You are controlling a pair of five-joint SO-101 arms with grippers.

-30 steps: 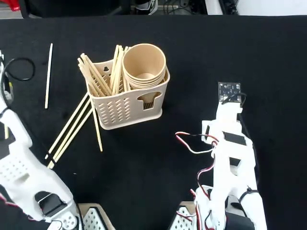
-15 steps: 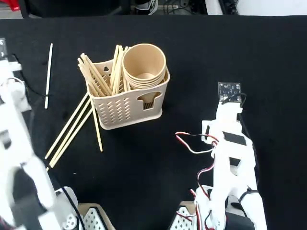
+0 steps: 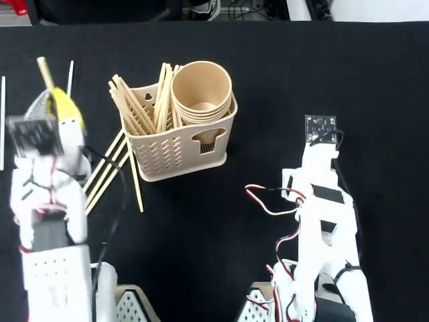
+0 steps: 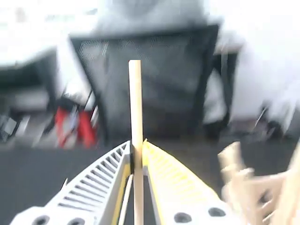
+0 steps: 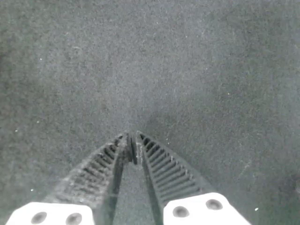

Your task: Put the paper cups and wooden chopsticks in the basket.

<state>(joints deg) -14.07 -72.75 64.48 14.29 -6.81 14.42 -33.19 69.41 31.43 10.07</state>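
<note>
A beige slotted basket (image 3: 179, 143) stands on the black cloth and holds stacked paper cups (image 3: 201, 91) and several wooden chopsticks (image 3: 134, 106). More chopsticks (image 3: 104, 172) lie on the cloth, leaning against the basket's left side. My left gripper (image 3: 56, 106), left of the basket, is raised and shut on one chopstick (image 3: 45, 72) that sticks out past its fingertips. In the left wrist view that chopstick (image 4: 135, 108) stands pinched in the left gripper (image 4: 137, 151), with the basket's chopsticks (image 4: 251, 187) off to one side. The right gripper (image 5: 131, 146) is shut and empty over bare cloth.
The right arm (image 3: 320, 194) rests at the lower right, well away from the basket. A thin stick (image 3: 70, 69) lies on the cloth behind the left gripper. Open black cloth stretches right of the basket and along the back.
The left arm has risen from the left edge and swung in toward the basket, now showing a chopstick held upward. The right arm has stayed still.
</note>
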